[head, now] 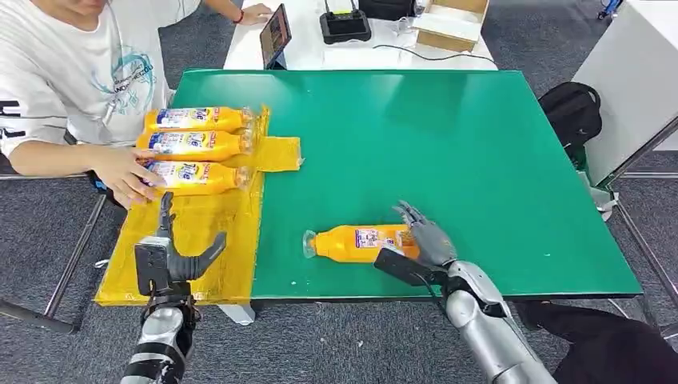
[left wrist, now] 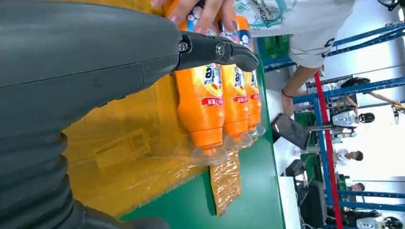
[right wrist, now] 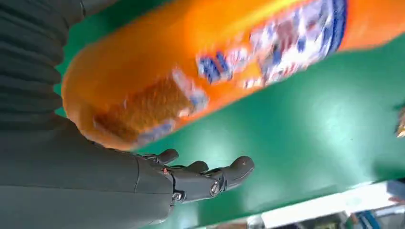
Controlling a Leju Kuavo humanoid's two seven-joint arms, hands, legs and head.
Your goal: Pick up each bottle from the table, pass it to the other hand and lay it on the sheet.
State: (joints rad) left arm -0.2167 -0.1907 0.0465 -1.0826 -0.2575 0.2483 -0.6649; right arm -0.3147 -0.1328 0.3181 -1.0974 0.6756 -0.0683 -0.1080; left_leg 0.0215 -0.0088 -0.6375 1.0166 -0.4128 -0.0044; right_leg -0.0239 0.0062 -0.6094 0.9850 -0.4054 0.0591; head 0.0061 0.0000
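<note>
The right hand [head: 428, 238], lower centre of the head view, has its fingers apart around the base end of the lone bottle [head: 356, 242], not yet closed on it. The bottle lies on its side on the green table [head: 448, 144], cap pointing left. A round body could roll or skid away if the fingers close unevenly. The left hand [head: 169, 260] hovers open and empty, lower left, over the yellow sheet [head: 204, 232], where three bottles [head: 194, 145] lie under a person's hand [head: 128, 174].

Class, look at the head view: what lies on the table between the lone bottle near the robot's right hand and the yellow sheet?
Nothing: in the head view, bare green table separates the lone bottle from the yellow sheet.
</note>
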